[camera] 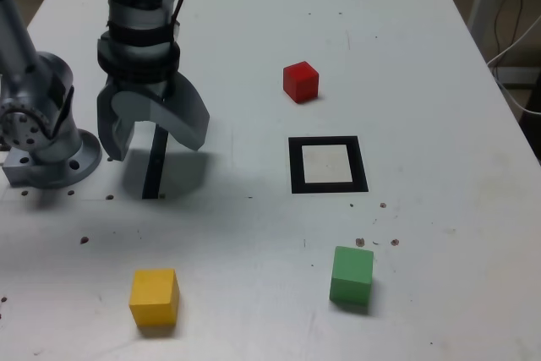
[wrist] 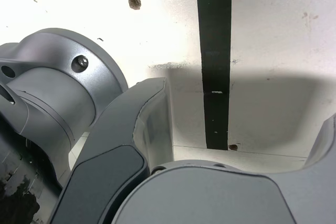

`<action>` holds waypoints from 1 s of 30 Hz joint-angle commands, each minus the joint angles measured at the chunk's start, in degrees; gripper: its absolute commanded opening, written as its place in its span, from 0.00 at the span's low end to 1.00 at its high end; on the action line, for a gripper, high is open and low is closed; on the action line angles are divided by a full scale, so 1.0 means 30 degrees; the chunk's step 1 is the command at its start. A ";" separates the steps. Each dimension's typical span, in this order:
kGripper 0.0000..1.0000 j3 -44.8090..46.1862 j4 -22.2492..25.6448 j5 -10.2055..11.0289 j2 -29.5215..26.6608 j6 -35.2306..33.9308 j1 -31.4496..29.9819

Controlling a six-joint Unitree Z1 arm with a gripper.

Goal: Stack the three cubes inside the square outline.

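No writing showed anywhere. The gripper (camera: 154, 145) hung released and empty over the black strip (camera: 154, 166); the square outline (camera: 328, 164) lay flat, edges square to the table (camera: 406, 23).

Grey arm upright near its base, pincer (camera: 152, 137) pointing down, jaws spread wide, empty

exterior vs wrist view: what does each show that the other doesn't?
Exterior only: the red cube, yellow cube, green cube and the square outline, all apart on the white table; nothing is stacked.

Wrist only: close detail of screw holes in the tabletop.

Both: the open, empty claw hanging over the black strip, next to the arm's grey base.
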 commanded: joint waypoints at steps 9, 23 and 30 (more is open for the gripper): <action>0.99 0.0040 0.0006 0.0033 0.0063 0.0034 0.0069; 0.99 -0.1047 0.0138 0.0810 0.0722 0.1421 0.0901; 0.99 -0.3272 0.0737 0.1737 0.2219 0.3415 0.2540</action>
